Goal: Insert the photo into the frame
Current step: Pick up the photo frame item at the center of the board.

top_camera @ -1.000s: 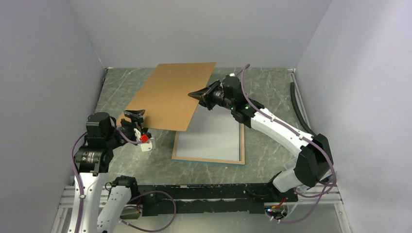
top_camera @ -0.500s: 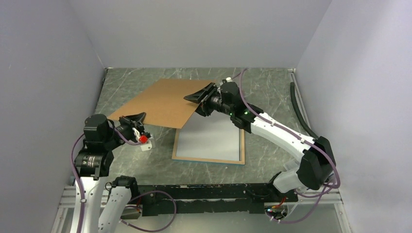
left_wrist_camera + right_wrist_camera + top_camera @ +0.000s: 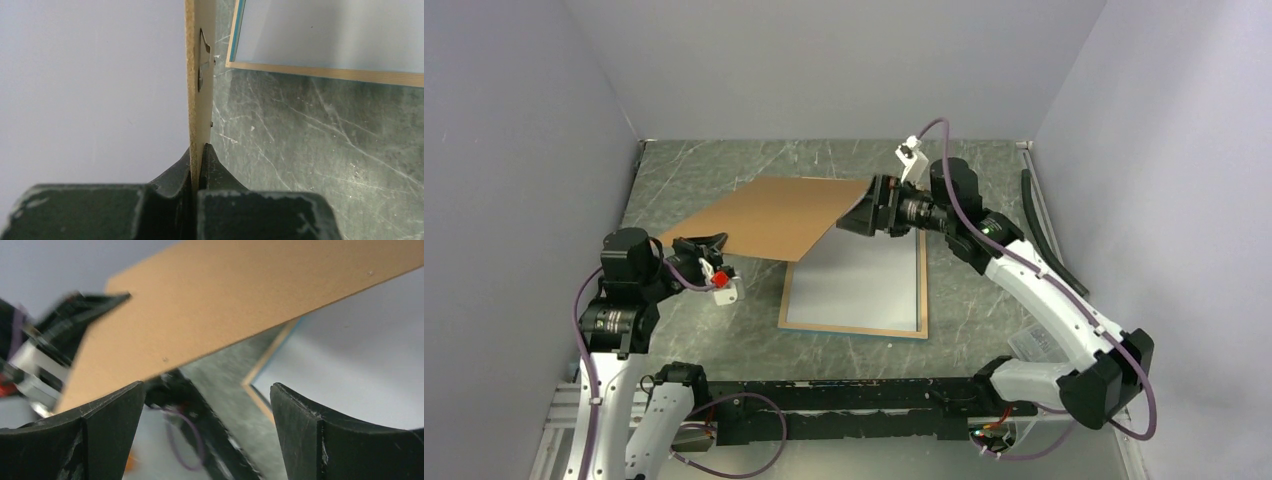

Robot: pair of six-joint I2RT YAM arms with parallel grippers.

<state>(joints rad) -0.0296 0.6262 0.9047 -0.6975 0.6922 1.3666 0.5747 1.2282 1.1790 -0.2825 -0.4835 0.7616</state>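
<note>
Dropping from a steep tilt a second ago, the brown backing board point(image 3: 774, 218) now hangs nearly level, and the right arm has swung back toward the table's right edge. The frame point(image 3: 854, 330) lies flat with its pale wood back rim up, midway between the left and right edges and nearer the near edge. Its turquoise front shows only as a thin line in the left wrist view. A pale sheet fills it, but I cannot tell whether that is the pane or the photo's blank back; no balloon print shows anywhere.

The left gripper point(image 3: 702, 243) is clamped tight on the middle of the board's near edge. The board sits edge-on between its fingers, with a small metal tab point(image 3: 204, 60) on its pale face. The right gripper point(image 3: 207, 387) stands spread wide and holds nothing. It is just beside the board's right corner, which overhangs the frame's far-left corner.

Held at one edge only, the board may sag or pivot, strike the rim and shove the frame askew. The table point(image 3: 984, 170) is green-grey marbled, with plain lilac-grey walls point(image 3: 844, 70) on three sides.
</note>
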